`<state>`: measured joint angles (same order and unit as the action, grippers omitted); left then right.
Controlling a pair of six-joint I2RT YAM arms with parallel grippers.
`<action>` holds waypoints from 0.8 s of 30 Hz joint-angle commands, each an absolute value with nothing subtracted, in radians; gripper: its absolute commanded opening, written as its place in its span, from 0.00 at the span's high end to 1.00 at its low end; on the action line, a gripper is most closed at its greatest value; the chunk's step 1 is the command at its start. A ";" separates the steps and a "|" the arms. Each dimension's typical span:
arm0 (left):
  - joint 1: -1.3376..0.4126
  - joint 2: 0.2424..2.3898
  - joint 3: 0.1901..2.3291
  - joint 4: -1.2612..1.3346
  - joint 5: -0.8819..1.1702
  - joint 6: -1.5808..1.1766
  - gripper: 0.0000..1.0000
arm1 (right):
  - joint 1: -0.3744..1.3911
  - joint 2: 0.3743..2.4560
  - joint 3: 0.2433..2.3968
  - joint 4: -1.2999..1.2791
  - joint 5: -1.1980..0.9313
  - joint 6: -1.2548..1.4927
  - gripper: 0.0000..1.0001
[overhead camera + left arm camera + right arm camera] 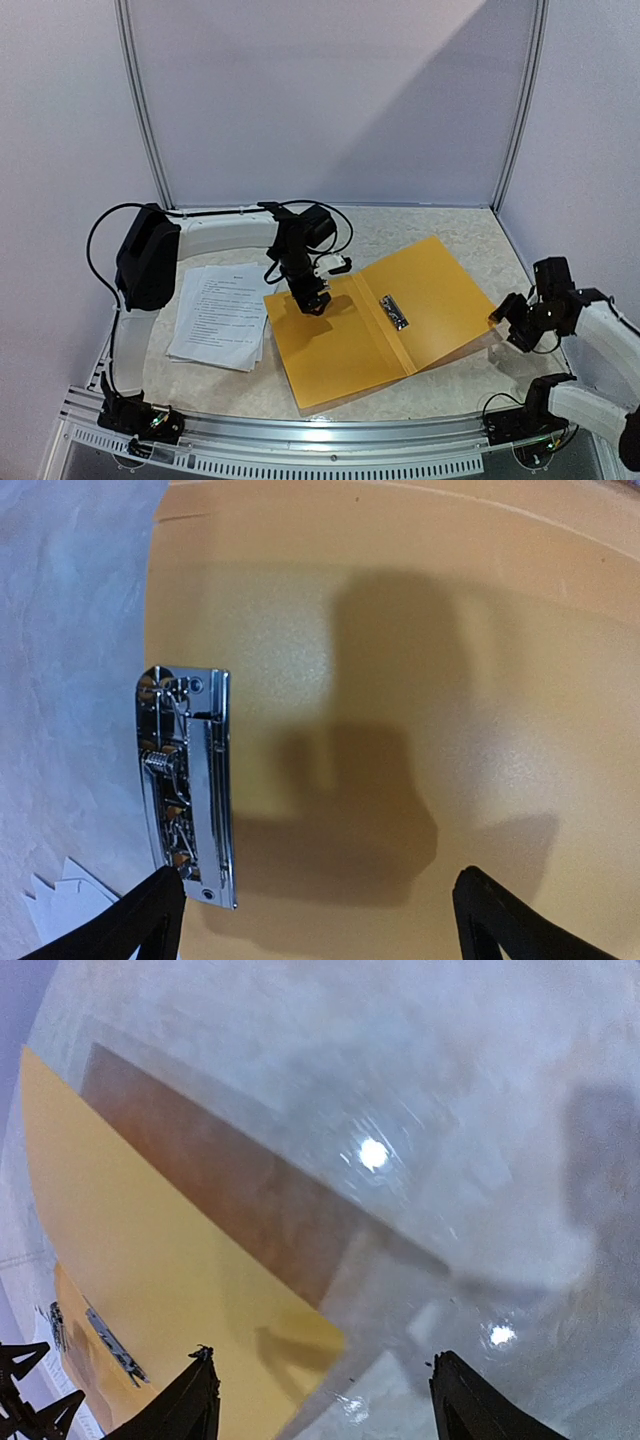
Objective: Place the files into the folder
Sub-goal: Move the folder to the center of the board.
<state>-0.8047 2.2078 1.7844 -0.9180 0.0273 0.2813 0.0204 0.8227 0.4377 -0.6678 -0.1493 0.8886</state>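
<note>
The orange-yellow folder (350, 330) lies open on the table, its right flap (440, 290) tilted up off the surface. Its metal clip (393, 311) sits by the spine. My left gripper (313, 300) points down over the left flap, open, with nothing between its fingers. In the left wrist view the left gripper (315, 920) is just above the folder (400, 680), right of the clip (185, 790). The files (220, 315) are a loose white stack left of the folder. My right gripper (505, 315) is open beside the raised flap's right corner; that corner (325, 1338) is just ahead of the right gripper (325, 1400), not gripped.
A black joint of my left arm, with a looping cable, is at the left, beside the files. White booth walls with metal posts (140, 100) close the back. An aluminium rail (320, 435) runs along the table's front edge. A corner of the files (65, 895) shows in the left wrist view.
</note>
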 commanded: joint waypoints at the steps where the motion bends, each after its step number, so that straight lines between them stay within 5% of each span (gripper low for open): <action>1: -0.828 2.208 1.818 -0.915 -0.045 0.318 0.05 | 0.022 0.951 0.665 -0.760 -0.040 0.669 0.26; 8: -0.881 2.203 1.876 -0.885 -0.013 0.365 0.04 | 0.048 1.108 0.894 -0.792 -0.014 0.538 0.26; 13: -0.880 2.259 1.966 -0.947 0.056 0.323 0.04 | 0.271 1.208 1.065 -0.750 0.053 0.451 0.30; 24: -0.670 2.095 1.866 -1.062 0.064 0.249 0.04 | 0.416 1.610 1.173 -0.596 -0.232 0.406 0.32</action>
